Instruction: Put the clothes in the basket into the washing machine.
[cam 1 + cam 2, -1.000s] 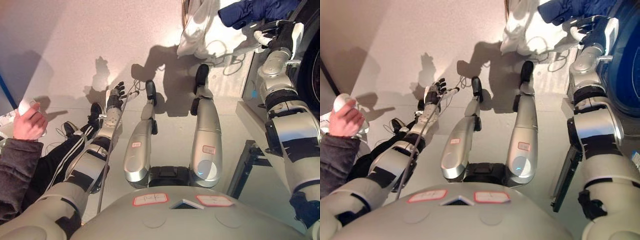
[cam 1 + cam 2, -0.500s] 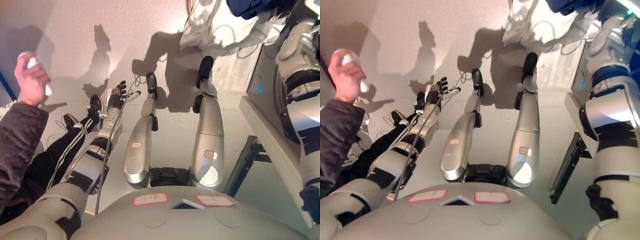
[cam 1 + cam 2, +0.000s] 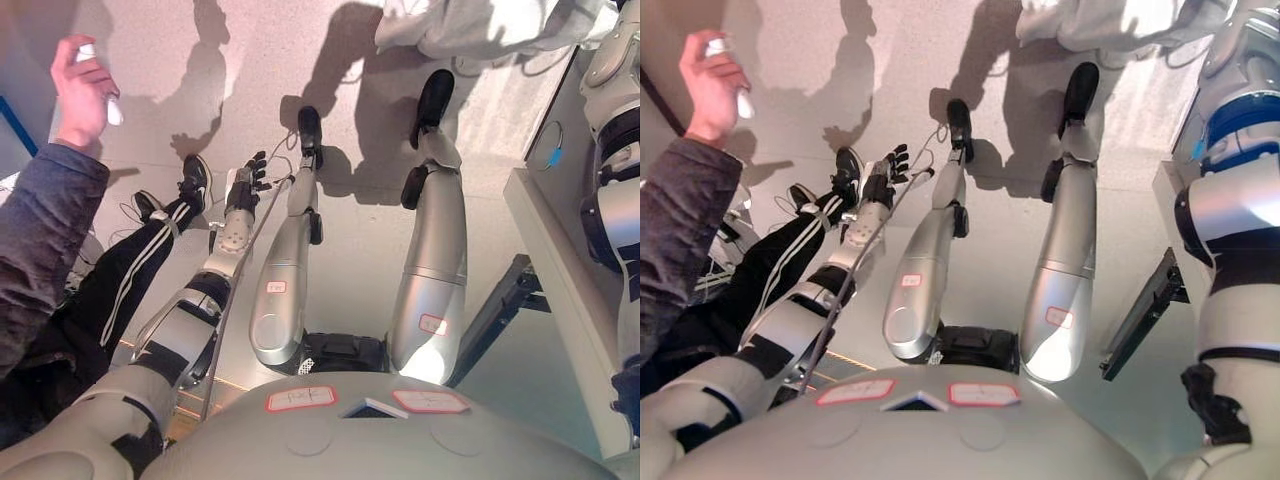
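A heap of white clothes (image 3: 470, 25) lies on the floor at the top of the view, cut off by the upper edge. The grey front of the washing machine (image 3: 560, 210) stands along the right side. My left hand (image 3: 248, 178) hangs low at the left of centre, fingers straight and spread, holding nothing. My right arm (image 3: 1240, 200) rises along the right edge by the machine and leaves the top of the view, so its hand is hidden. No basket shows clearly.
A person sits at my left, with a dark sleeve (image 3: 40, 240), one hand (image 3: 80, 90) raised around a small white object, and a leg in black striped trousers (image 3: 135, 275) reaching towards my left arm. A dark panel (image 3: 1145, 315) leans by the machine's base.
The whole picture has shifted, so the camera moved. My right hand, shut on a dark blue garment earlier, has gone out past the top edge. The person's hand has risen.
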